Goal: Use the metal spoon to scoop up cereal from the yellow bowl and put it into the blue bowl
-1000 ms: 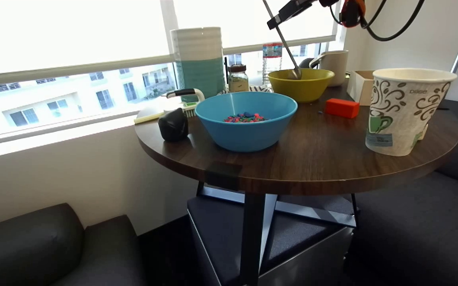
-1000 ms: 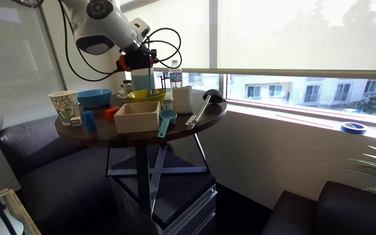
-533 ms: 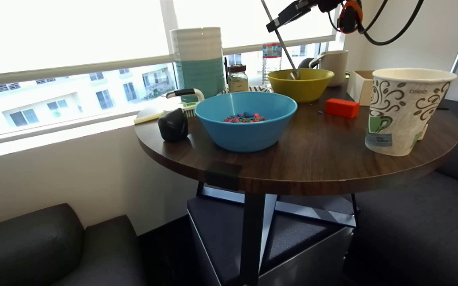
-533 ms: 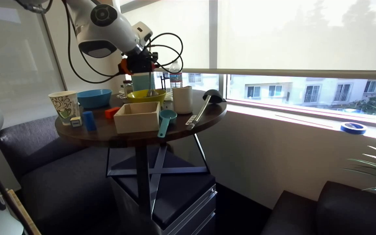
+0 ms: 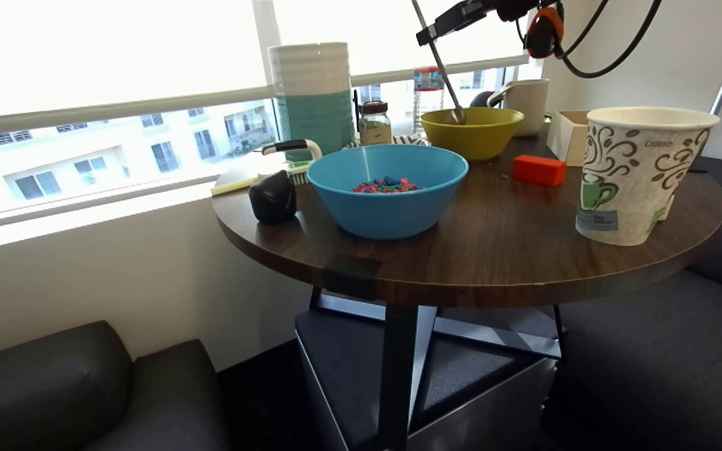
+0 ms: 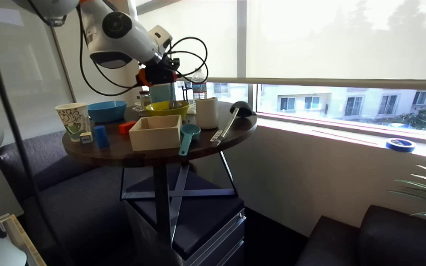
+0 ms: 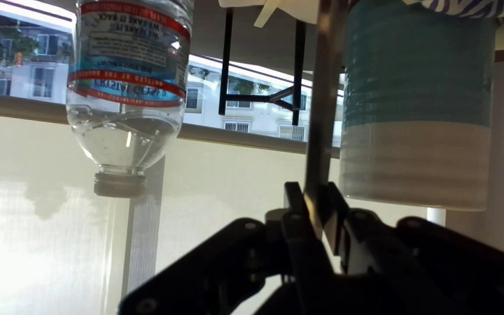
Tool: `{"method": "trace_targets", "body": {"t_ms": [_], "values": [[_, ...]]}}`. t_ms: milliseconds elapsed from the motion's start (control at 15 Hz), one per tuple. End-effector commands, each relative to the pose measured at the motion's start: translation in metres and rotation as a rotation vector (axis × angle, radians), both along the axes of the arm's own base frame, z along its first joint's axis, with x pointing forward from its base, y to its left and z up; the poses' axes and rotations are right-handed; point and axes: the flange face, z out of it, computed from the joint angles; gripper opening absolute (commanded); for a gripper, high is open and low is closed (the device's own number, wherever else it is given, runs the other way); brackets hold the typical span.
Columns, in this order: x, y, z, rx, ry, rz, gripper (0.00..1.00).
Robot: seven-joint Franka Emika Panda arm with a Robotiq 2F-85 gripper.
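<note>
Wrist view: gripper (image 7: 314,203) low down, near 5 o'clock. From its tips, a bottle (image 7: 127,83) is at 10 o'clock and a tall pot (image 7: 416,113) at 2 o'clock. Both look upside down.
Jaws: almost together, one on each side of the spoon (image 7: 322,105), pinching its handle.
Spoon: leans in an exterior view, handle up toward 11 o'clock, round end down toward 5 o'clock, inside the yellow bowl (image 5: 480,141). Both exterior views show it there. I cannot tell if it has cereal (image 5: 387,186) in it.
Cereal: pink, red, blue and green bits in the blue bowl (image 5: 389,216).
Yellow bowl: upright on the round table (image 5: 492,250), at 2 o'clock from the blue bowl in an exterior view.
Blue bowl: upright on the table, with a black thing (image 5: 273,199) at 9 o'clock in an exterior view.
Block (image 5: 539,170): red, at 4 o'clock from the yellow bowl in an exterior view.
Mug (image 6: 207,113): white, at 3 o'clock from the yellow bowl in an exterior view.
</note>
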Motion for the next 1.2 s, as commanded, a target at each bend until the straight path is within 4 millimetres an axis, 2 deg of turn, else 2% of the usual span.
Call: {"method": "trace_targets", "body": {"t_ms": [0,467,733,1133], "values": [[-0.003,-0.002,0.005,0.03,-0.096,0.032,0.04],[-0.013,-0.009,0.011,0.012,-0.097,0.071,0.04],[-0.02,-0.015,0.035,0.013,-0.131,0.074,0.04],[-0.036,-0.009,0.068,0.055,-0.112,0.112,0.04]]}}
